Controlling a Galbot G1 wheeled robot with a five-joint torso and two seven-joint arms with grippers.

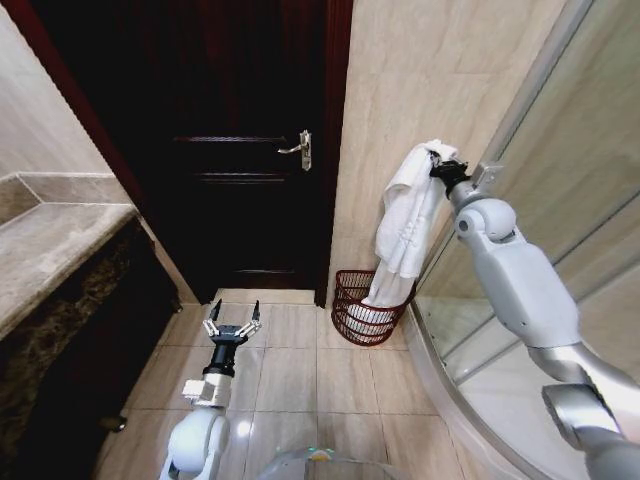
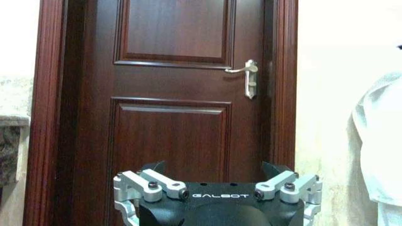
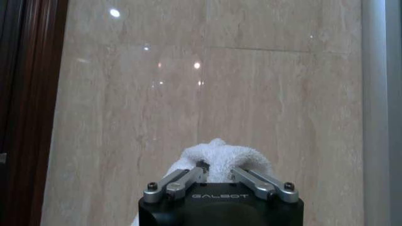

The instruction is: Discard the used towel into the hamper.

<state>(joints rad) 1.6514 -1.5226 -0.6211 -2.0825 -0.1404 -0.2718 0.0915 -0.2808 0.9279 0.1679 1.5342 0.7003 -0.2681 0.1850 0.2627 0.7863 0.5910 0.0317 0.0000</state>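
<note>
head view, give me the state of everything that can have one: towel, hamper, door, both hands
towel: held up by its top, hanging down, lower end inside the hamper
hamper: upright on the floor by the wall, open top
door: closed, handle level
right hand: raised, shut on the towel
left hand: low over the floor, open, holding nothing

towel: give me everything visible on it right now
The towel is white terry cloth, bunched at its top where the right gripper is shut on it, held high against the beige wall tiles. It hangs in long loose folds, and its lower end dips inside the hamper, a dark reddish wire basket standing on the floor beside the door frame.
</note>
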